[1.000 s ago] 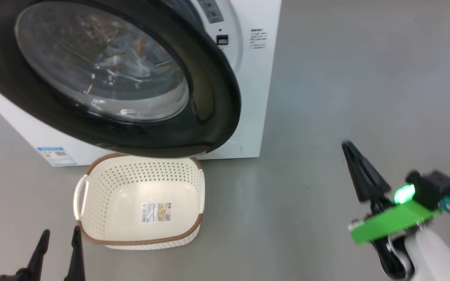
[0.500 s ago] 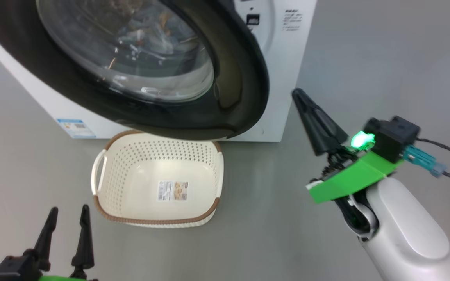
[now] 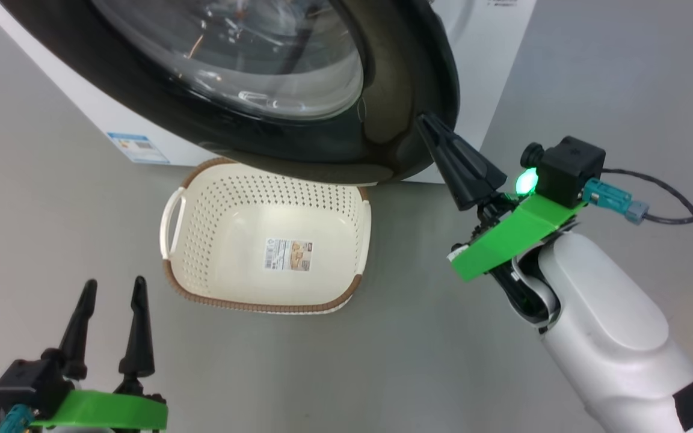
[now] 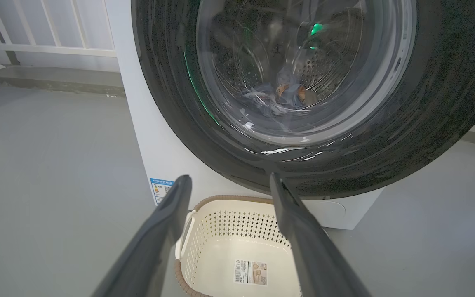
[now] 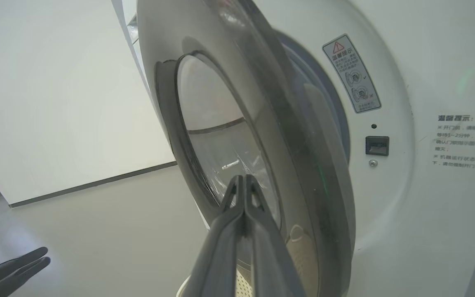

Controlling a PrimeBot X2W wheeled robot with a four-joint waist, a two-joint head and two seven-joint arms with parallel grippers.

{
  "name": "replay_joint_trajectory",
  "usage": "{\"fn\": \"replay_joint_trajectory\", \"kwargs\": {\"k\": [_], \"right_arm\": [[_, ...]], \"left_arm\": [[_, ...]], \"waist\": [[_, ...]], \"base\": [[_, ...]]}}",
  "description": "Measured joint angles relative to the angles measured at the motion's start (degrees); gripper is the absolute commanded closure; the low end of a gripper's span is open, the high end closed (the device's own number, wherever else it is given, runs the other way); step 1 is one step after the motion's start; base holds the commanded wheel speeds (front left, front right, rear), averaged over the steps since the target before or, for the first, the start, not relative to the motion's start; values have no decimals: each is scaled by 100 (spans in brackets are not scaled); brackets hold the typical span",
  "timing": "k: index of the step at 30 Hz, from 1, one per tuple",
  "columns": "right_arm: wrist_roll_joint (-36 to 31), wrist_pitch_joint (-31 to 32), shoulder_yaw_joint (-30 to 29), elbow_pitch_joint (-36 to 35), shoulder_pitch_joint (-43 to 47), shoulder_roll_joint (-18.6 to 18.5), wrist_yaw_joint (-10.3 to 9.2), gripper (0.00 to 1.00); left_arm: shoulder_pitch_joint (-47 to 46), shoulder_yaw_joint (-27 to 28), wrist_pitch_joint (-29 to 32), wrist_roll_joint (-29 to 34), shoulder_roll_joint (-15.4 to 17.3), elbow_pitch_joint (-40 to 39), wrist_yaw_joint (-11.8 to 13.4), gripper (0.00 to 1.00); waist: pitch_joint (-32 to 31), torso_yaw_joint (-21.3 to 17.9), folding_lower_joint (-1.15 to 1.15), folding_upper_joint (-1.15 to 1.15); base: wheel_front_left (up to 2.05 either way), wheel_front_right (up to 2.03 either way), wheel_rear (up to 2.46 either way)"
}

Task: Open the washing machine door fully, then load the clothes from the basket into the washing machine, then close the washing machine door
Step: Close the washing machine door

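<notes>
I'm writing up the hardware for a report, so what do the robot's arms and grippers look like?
The left gripper and right gripper each have two long, tapering black fingers on a bright green plate. The right forearm is a smooth white shell. That wrist carries a black camera box, a glowing green light and a teal connector with a black cable.

Smooth grey floor spreads all around, faintly glossy. The left wrist view shows a white railing of upright bars above a low grey kerb. The right wrist view shows a pale wall meeting the floor along a dark strip, perhaps skirting.
</notes>
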Motion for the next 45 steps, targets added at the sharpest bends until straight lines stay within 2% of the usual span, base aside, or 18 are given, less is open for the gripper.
{"fn": "replay_joint_trajectory", "kwargs": {"k": [17, 33, 45], "right_arm": [[7, 0, -241, 458, -470, -73, 1, 100], [-52, 0, -1090, 750, -1201, -126, 2, 100], [-210, 0, -1367, 881, -1629, -260, 3, 100]], "left_arm": [[-329, -136, -1, -5, -135, -38, 0, 0], [-626, -330, -1, -31, -220, -82, 0, 0], [-781, -403, -2, -62, -291, -112, 0, 0]], "waist": [[516, 279, 0, 0], [860, 582, 0, 0], [1047, 835, 0, 0]], "base": [[0, 0, 0], [0, 0, 0], [0, 0, 0]]}}
